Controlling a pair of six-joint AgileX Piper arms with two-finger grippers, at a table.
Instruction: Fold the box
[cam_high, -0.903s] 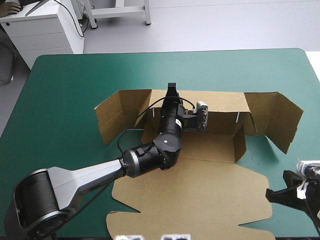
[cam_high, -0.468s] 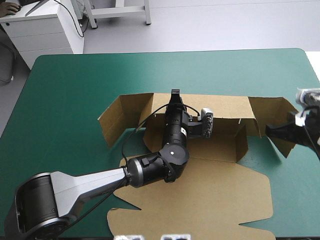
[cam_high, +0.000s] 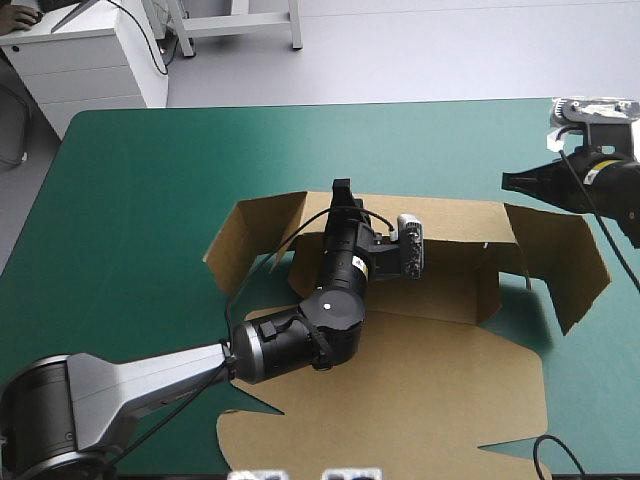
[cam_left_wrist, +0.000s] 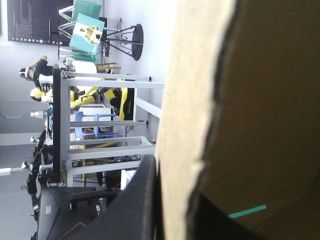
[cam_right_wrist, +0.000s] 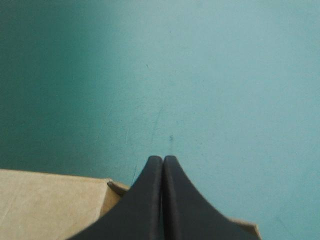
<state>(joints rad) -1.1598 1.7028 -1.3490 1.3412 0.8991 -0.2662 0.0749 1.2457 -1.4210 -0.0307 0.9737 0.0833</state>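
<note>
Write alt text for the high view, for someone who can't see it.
The left gripper pinches the raised far wall of a brown box, whose lid lies flat on the teal-green cover. The right gripper, shut, hangs over the cover just beyond the far wall's right end.

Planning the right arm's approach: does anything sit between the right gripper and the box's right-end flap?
Nothing visible does. The right gripper, shut, hovers over bare teal-green cover just beyond the box's far wall; only air separates it from that flap.
</note>
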